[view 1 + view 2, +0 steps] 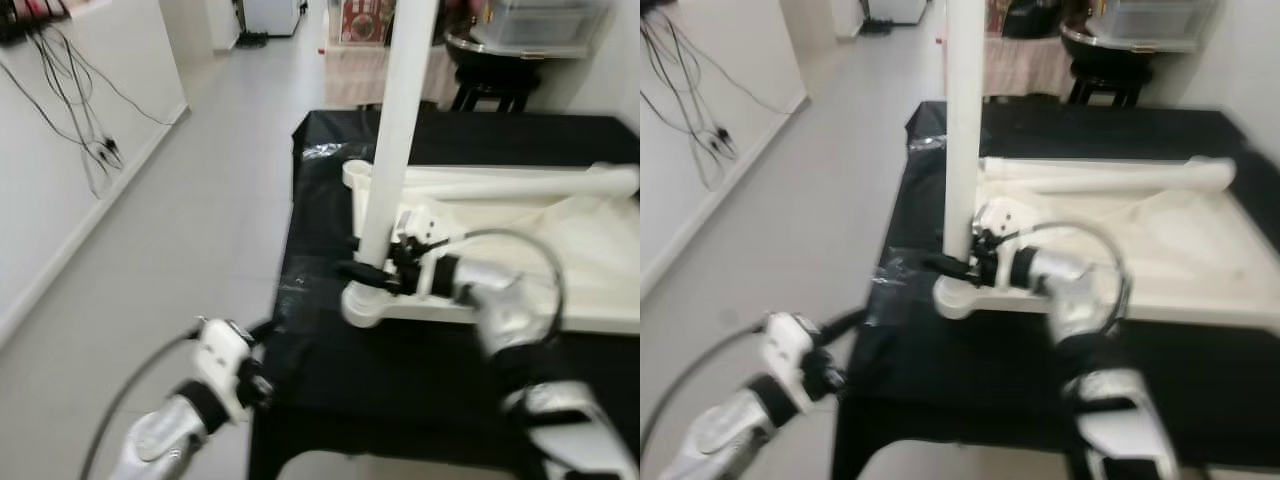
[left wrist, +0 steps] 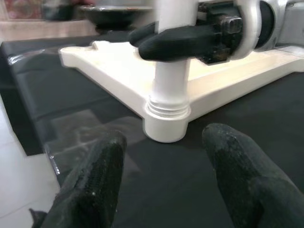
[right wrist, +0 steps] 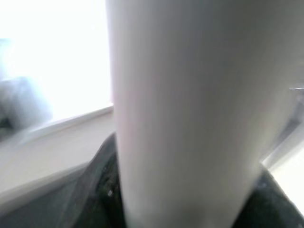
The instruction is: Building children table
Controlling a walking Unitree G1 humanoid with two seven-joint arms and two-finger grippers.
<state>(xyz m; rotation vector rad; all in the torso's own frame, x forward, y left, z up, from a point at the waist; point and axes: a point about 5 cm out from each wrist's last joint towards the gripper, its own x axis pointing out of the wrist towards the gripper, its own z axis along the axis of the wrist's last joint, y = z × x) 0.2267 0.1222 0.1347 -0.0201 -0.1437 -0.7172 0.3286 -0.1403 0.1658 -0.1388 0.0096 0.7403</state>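
A white children's table top (image 1: 600,250) lies upside down on a black-covered table (image 1: 400,390). One white leg (image 1: 395,130) stands upright in the top's near-left corner socket (image 2: 166,118). My right gripper (image 1: 365,272) is shut on this leg just above the socket. In the right wrist view the leg (image 3: 185,114) passes between the dark fingers (image 3: 107,190). A second white leg (image 1: 500,182) lies across the far side of the top. My left gripper (image 2: 166,135) is open beside the table's near-left edge, pointing at the socket and holding nothing.
Grey floor (image 1: 200,220) stretches along the table's left side. A white wall with hanging cables (image 1: 70,100) runs further left. A dark stool (image 1: 495,75) and a clear plastic bin (image 1: 540,25) stand behind the table.
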